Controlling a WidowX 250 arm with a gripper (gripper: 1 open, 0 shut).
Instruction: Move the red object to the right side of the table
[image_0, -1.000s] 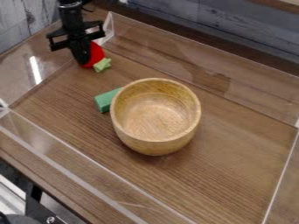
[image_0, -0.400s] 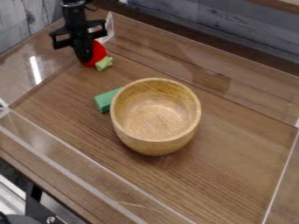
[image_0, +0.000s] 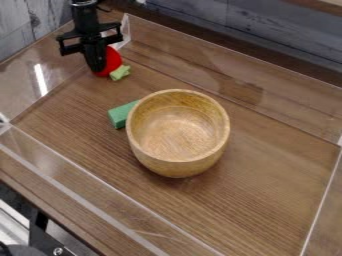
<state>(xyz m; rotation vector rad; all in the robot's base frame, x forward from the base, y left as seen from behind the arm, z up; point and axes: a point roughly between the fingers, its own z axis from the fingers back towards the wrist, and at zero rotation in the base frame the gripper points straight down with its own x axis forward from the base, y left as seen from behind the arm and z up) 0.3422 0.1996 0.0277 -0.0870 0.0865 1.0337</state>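
The red object (image_0: 114, 69), a small round toy fruit with a green leafy tip, is at the far left of the table (image_0: 267, 200), close to the back acrylic wall. My gripper (image_0: 96, 64) comes down from above with its dark fingers closed on the fruit's left side, hiding part of it. Whether the fruit rests on the wood or hangs just above it is too small to tell.
A large wooden bowl (image_0: 179, 130) stands in the middle of the table, with a flat green block (image_0: 122, 114) against its left side. Low clear acrylic walls (image_0: 40, 150) border the tabletop. Bare wood shows to the right of the bowl.
The gripper and the red fruit shifted together very slightly to the right, then held still. The bowl and the green block have not moved.
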